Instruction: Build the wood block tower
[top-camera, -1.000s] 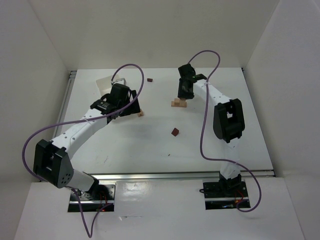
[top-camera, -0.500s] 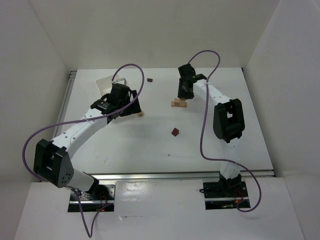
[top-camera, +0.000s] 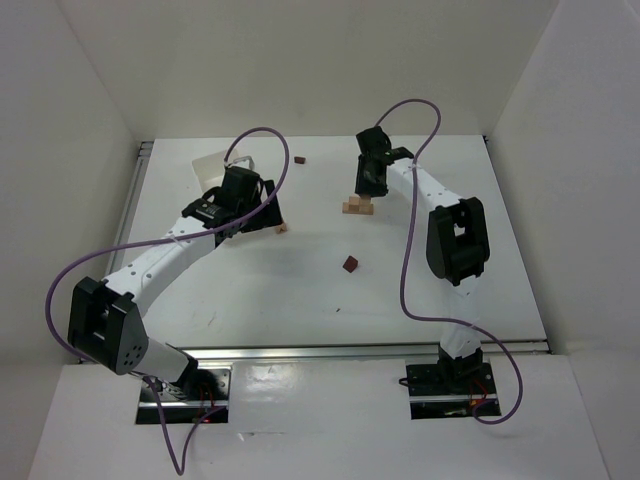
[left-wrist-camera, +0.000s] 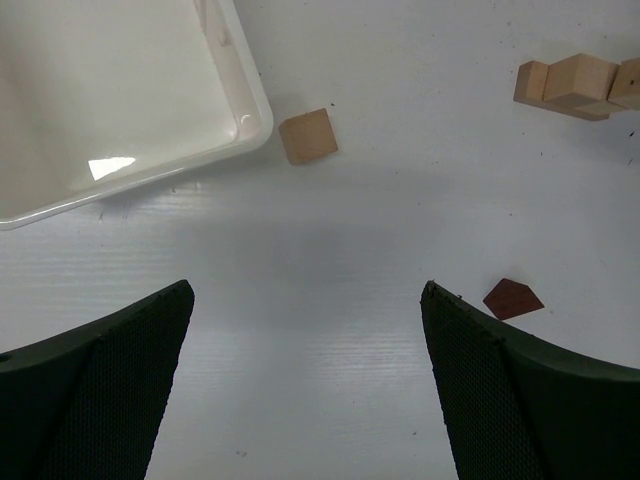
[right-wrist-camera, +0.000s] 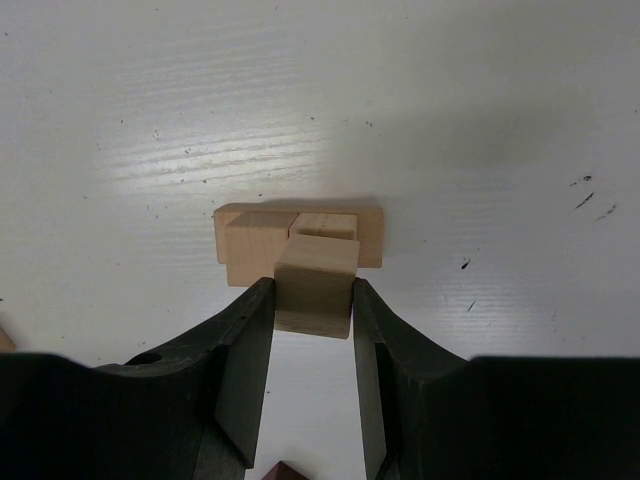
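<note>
The wood block tower (right-wrist-camera: 250, 245) is a flat tan plank with two tan cubes on it (top-camera: 355, 208). My right gripper (right-wrist-camera: 312, 287) is shut on a tan cube (right-wrist-camera: 318, 272), held just over the near side of that stack; I cannot tell whether it touches. My left gripper (left-wrist-camera: 306, 292) is open above bare table, with nothing between its fingers (left-wrist-camera: 120, 380). A loose tan cube (left-wrist-camera: 307, 135) lies ahead of it by the tray corner (top-camera: 282, 228). A maroon roof-shaped piece (left-wrist-camera: 513, 298) sits beside the left gripper's right finger.
A white tray (left-wrist-camera: 250, 100) stands at the back left (top-camera: 212, 168). One maroon block (top-camera: 349, 264) lies mid-table, another (top-camera: 300, 159) near the back wall. A maroon piece (right-wrist-camera: 285, 470) shows under the right gripper. White walls enclose the table.
</note>
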